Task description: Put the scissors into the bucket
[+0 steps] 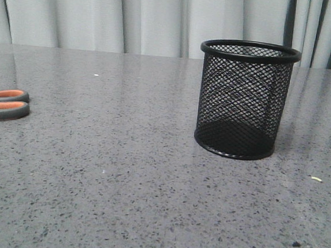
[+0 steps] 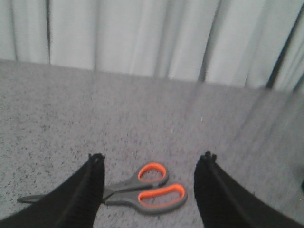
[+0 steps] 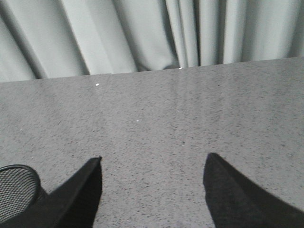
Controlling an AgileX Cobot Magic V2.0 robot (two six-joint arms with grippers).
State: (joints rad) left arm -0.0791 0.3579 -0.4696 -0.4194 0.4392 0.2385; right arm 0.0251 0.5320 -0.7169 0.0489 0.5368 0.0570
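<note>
Nearest the left wrist camera: left hand [image 2: 149,178], fingers [image 2: 85,190] spread wide apart, gripping nothing. Lay flat between and just beyond those fingers: scissors [image 2: 142,192], grey loops lined orange, blades running off behind one finger. Hung above the scissors without touching them, as far as could be told. Rested on a speckled grey tabletop [image 2: 142,109], with pale curtains [image 2: 142,33] behind.

Right hand [image 3: 152,190] likewise spread open, empty, over bare tabletop. Showed beside one of its fingers [image 3: 78,194]: rim of the bucket [image 3: 16,190], mesh visible inside.

Seen from the front: bucket [image 1: 244,102] stood upright on the tabletop [image 1: 119,184], right of centre, black wire mesh, see-through, nothing inside. Lay at the far left edge, well apart from the bucket: scissors [image 1: 5,104], only the two handle loops in view, blades cut off by the frame. Neither hand visible in that view. Sat near the right edge: a small pale speck [image 1: 316,179].
</note>
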